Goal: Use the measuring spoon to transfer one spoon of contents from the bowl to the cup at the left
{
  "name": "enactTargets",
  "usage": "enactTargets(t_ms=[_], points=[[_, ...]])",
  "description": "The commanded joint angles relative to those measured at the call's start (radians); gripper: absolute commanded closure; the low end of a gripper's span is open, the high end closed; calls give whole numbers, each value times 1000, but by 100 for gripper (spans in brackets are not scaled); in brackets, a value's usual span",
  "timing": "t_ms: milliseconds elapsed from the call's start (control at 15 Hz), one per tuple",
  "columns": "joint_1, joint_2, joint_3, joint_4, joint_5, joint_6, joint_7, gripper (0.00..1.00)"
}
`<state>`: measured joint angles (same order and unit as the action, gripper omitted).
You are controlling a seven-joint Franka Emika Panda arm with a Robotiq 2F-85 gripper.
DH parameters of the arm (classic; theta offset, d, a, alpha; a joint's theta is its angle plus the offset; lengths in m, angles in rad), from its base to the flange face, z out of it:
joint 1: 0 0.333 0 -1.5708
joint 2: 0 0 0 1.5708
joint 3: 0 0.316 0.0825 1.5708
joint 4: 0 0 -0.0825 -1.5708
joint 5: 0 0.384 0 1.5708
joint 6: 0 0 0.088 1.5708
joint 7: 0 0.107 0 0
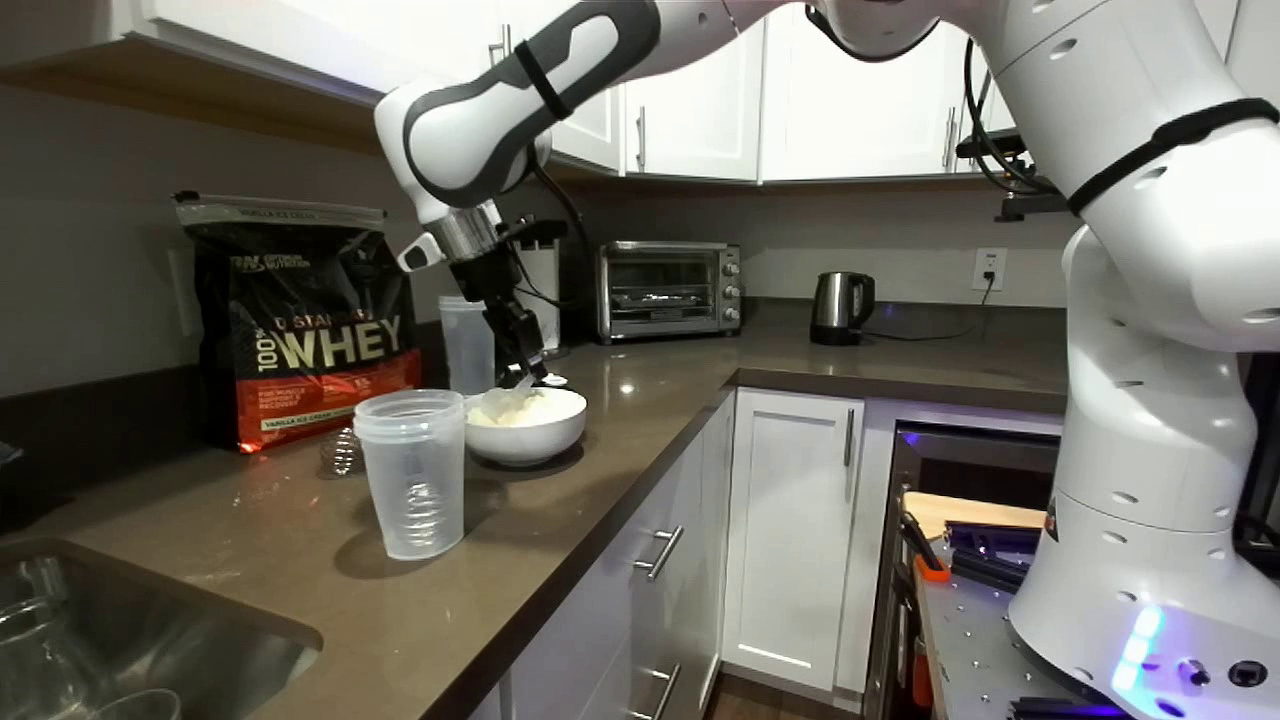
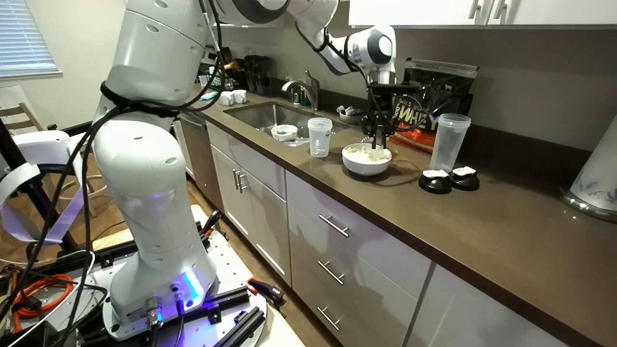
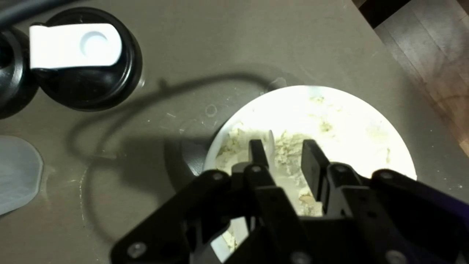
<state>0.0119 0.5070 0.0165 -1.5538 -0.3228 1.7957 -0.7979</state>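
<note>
The translucent measuring spoon (image 1: 503,400) leans in the white bowl (image 1: 527,440), amid pale cream powder (image 2: 361,153); whether it is loaded cannot be told. Your end effector (image 3: 282,146) points down over the bowl, entering from six o'clock in the wrist view, its fingertips (image 3: 315,157) spread. A pale upright edge, probably the spoon's handle, stands in the gap toward nine o'clock; whether it touches the finger on that side is unclear, but no grip on it is evident.

The step in hand is judged to be the pickup of the spoon. Your next move calls for centring the gap on the handle, then closing gently lest the spoon swivel; scooping and a level lift would follow.

Around the bowl on the counter (image 1: 250,510), in an exterior view: clear plastic tumbler (image 1: 410,480) at eight o'clock, near and taller, the likely target, so you should carry the powder above its rim before tipping; second tumbler (image 1: 466,345) at eleven; whey bag (image 1: 310,320) at ten. In the wrist view, a black lid with a white flap (image 3: 86,58) sits at ten o'clock from the bowl.
</note>
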Motion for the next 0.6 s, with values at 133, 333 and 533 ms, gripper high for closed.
enactTargets(t_ms=[133, 333, 533], points=[[-14, 27, 11, 45, -5, -47, -33, 100], [-15, 33, 12, 46, -1, -50, -32, 93], [-15, 36, 14, 46, 3, -51, -31, 69]])
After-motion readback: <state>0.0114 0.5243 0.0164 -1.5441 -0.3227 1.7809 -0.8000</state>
